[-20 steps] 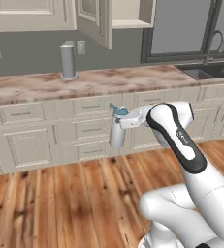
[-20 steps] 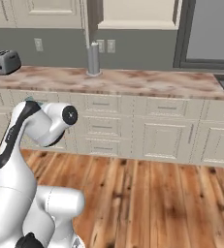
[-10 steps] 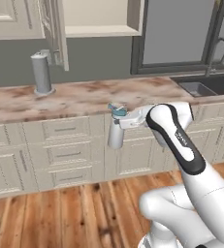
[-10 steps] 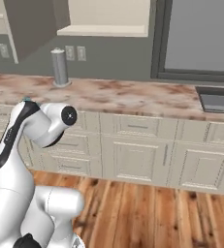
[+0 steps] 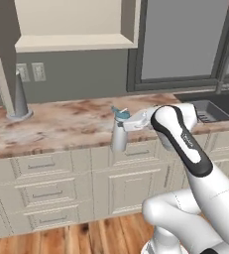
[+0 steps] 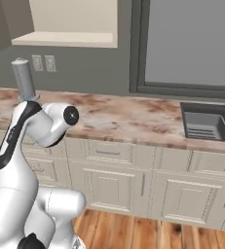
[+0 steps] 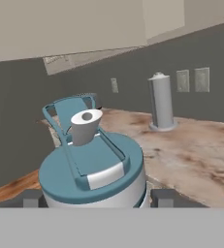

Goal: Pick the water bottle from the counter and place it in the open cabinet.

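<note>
My gripper (image 5: 120,125) is closed on the bottle (image 5: 118,136); in the hand view my two fingers (image 7: 32,198) stand on either side of its body, just under the teal cap (image 7: 91,170), whose grey flip spout (image 7: 86,125) rises toward the camera with the thin teal loop behind it. In the left base view the bottle hangs upright in the air, clear of the bench (image 5: 61,124), with its lower part in front of the bench's front edge and its cap against the marble top. My arm (image 5: 178,136) reaches in from the lower right to hold it.

Beyond the bottle the pinkish marble bench runs left to right. On it, well to the left and near the wall, stands a grey cylinder (image 5: 20,96) on a round base, beside two wall outlets (image 5: 29,72). A dark sink (image 5: 212,106) with a tap (image 5: 225,69) is set into the bench at the right.

Higher on the wall, the cabinet (image 5: 76,25) is open, its cream shelf facing me, up and left of the bottle. To its right is a grey window (image 5: 185,39).
</note>
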